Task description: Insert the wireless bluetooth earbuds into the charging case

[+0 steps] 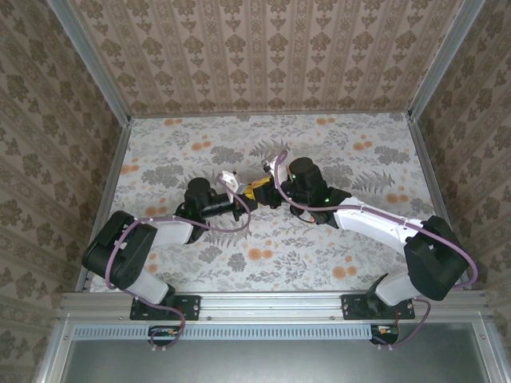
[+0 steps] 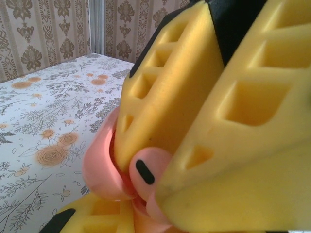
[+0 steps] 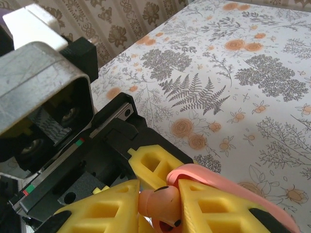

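Charging case (image 3: 228,179) with right gripper opening to let it go, left gripper crowding it, its own hold unclear

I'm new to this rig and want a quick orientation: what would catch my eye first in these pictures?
The left claw and right claw meet nose to nose at mid-table. The left claw's bright yellow fingers crowd a pink case, set against the busy floral table.
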`<act>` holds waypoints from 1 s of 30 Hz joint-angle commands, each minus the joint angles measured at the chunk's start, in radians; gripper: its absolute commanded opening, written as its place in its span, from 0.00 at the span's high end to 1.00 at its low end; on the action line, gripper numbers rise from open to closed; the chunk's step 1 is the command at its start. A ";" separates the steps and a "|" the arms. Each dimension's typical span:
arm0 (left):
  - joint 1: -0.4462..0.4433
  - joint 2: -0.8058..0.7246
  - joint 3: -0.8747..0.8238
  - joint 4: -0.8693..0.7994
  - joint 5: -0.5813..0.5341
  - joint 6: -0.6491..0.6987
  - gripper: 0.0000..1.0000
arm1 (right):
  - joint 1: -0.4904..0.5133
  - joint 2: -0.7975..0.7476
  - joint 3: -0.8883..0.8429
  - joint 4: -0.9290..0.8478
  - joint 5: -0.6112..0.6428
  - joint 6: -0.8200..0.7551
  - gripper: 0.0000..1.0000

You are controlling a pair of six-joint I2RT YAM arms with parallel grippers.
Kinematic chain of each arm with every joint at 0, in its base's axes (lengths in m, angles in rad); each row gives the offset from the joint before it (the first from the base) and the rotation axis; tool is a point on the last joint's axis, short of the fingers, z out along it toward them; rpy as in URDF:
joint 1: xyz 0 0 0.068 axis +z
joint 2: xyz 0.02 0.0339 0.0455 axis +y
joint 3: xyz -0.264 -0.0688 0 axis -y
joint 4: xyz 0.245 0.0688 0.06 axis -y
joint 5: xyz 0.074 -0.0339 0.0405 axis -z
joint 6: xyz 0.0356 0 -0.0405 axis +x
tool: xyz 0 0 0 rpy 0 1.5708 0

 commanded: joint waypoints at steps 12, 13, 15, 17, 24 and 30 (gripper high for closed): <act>-0.001 -0.031 0.025 0.032 0.012 -0.009 0.84 | 0.008 0.002 0.033 -0.058 -0.024 -0.021 0.55; 0.000 -0.031 0.024 0.030 0.007 -0.004 0.84 | 0.008 -0.001 0.035 -0.055 -0.018 -0.013 0.52; 0.000 -0.034 0.020 0.022 -0.001 0.006 0.84 | 0.006 -0.009 0.043 -0.055 -0.013 0.003 0.49; 0.000 -0.039 0.017 0.014 -0.018 0.014 0.84 | 0.006 -0.021 0.053 -0.060 -0.009 0.020 0.46; 0.000 -0.063 0.011 -0.039 -0.074 0.057 0.84 | -0.004 -0.095 0.058 -0.090 0.025 0.149 0.43; -0.002 -0.082 0.011 -0.089 -0.109 0.103 0.84 | -0.008 -0.132 0.092 -0.209 0.064 0.285 0.44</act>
